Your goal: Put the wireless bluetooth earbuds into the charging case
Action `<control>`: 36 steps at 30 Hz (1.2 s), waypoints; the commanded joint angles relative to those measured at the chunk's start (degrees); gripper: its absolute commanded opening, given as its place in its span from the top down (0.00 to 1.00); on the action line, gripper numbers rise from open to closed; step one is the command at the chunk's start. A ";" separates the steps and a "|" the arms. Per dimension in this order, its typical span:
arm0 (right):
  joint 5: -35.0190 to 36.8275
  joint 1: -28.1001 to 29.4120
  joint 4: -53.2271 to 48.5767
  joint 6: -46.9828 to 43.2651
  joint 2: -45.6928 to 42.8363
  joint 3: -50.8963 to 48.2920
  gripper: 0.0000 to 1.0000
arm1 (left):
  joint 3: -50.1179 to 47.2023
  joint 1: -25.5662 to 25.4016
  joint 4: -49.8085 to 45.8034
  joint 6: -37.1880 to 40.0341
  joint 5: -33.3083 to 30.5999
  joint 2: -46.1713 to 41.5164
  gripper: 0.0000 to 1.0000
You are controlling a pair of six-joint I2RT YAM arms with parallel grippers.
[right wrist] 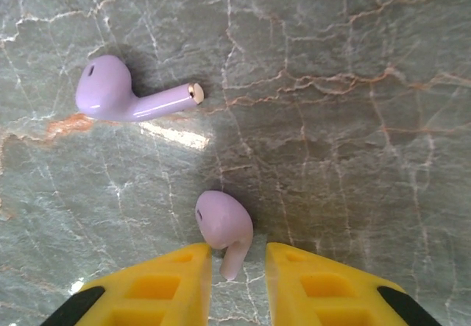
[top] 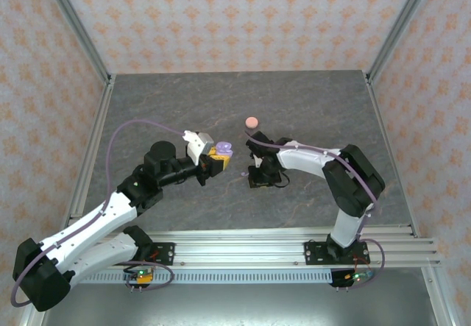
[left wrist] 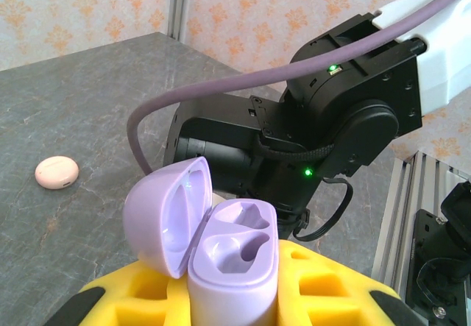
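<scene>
My left gripper is shut on a lilac charging case and holds it above the table. The case's lid is flipped open to the left, and both moulded sockets are empty. My right gripper points down at the table, open. A lilac earbud lies between its yellow fingertips. The earbud's head is against the left finger, with a gap on the right side of its stem. A second lilac earbud lies on the table further off, with its stem pointing right.
A closed pale pink round case lies on the grey marble table behind the grippers, and is in the left wrist view too. The right arm's black wrist is close in front of the held case. Patterned walls enclose the table.
</scene>
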 commanded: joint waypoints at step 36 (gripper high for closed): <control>16.28 -4.75 -5.47 4.80 -4.77 0.99 0.57 | 0.19 -0.63 0.92 -0.89 -0.49 0.37 0.95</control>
